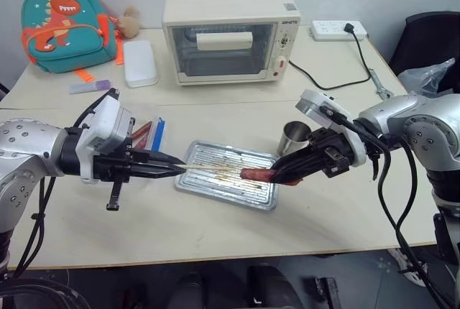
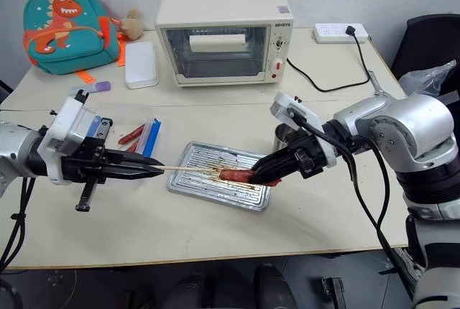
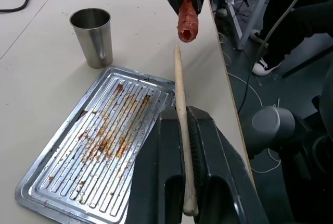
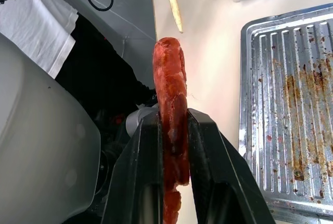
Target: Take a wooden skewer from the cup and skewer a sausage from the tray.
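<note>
Behind the tray, a toaster oven.

The two eye views sit high at the robot's head, looking forward and down across the counter; they are a little apart sideways, so both share almost the same scene, from the toaster oven at 12 o'clock to the tray at centre. The left wrist view rides close behind the left gripper, facing along the wooden skewer toward the sausage, with the cup at 10 o'clock. The right wrist view looks back the opposite way, very near along the right gripper. Both wrist views share the tray, the sausage and the skewer tip.
</note>
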Tool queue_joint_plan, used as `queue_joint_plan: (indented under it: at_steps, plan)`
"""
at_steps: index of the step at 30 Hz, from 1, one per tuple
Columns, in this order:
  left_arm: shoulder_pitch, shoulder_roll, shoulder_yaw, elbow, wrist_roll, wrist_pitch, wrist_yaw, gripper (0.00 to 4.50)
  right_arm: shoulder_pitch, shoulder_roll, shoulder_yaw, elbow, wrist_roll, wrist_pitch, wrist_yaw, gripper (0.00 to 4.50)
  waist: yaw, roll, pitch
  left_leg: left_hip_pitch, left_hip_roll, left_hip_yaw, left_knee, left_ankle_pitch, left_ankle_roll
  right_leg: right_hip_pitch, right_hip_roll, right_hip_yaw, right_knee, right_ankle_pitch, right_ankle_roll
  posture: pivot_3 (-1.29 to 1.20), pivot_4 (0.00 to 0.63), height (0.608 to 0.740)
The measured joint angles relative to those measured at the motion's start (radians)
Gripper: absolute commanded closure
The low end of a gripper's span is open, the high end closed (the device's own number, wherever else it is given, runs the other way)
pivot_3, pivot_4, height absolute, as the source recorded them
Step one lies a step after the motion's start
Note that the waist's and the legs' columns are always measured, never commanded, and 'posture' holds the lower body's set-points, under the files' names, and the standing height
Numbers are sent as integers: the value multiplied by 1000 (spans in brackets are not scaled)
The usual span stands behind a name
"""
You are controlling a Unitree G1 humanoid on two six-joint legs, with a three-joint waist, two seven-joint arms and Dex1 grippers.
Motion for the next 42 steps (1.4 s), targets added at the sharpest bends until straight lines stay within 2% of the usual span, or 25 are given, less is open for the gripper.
queue_joint_plan:
  at_steps: [28, 42]
  plan:
    - [-46, -41, -52, -4, 0, 0, 2, 4500, -16, 25, -9, 7, 60, 46, -59, 3936, 0, 0, 0, 0, 0, 0, 0, 0, 0, 0, 0, 0, 1, 0, 0, 0, 150, 740]
    - [-123, -95, -129, 1, 16, -3, 5, 4500, -38, 58, -25, 8, 108, 95, -98, 3936, 1, 0, 0, 0, 0, 0, 0, 0, 0, 0, 0, 0, 1, 0, 0, 0, 150, 740]
